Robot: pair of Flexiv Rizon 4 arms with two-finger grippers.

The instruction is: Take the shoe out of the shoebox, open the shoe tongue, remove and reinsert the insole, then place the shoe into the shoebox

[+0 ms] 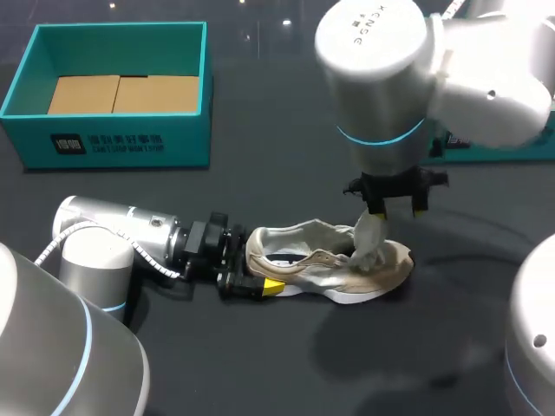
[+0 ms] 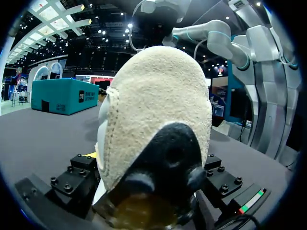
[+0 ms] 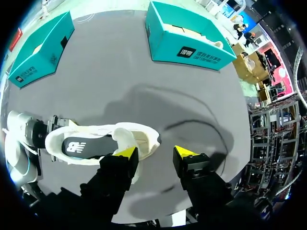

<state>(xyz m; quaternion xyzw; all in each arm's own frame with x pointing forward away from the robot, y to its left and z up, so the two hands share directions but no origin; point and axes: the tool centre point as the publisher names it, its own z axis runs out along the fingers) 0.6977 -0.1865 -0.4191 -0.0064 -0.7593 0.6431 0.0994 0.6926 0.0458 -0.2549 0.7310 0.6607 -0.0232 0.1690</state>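
Shoe (image 1: 329, 269) is sitting out at the middle of the table (image 1: 286, 373), well apart from the teal shoebox (image 1: 121, 143) at the far left corner, the left gripper (image 1: 260, 282) pinching its heel. Right gripper (image 3: 156, 153), jaws spread, is hovering at the raised tongue (image 1: 368, 238); the insole (image 3: 84, 146) is lying inside, so removal, reinsertion and boxing are waiting.

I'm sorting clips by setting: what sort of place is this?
Probably a robot demonstration or test table for shoe handling: a dark grey tabletop bears an open teal cardboard shoebox and a beige mesh sneaker, with a silver left arm and silver right arm at it.
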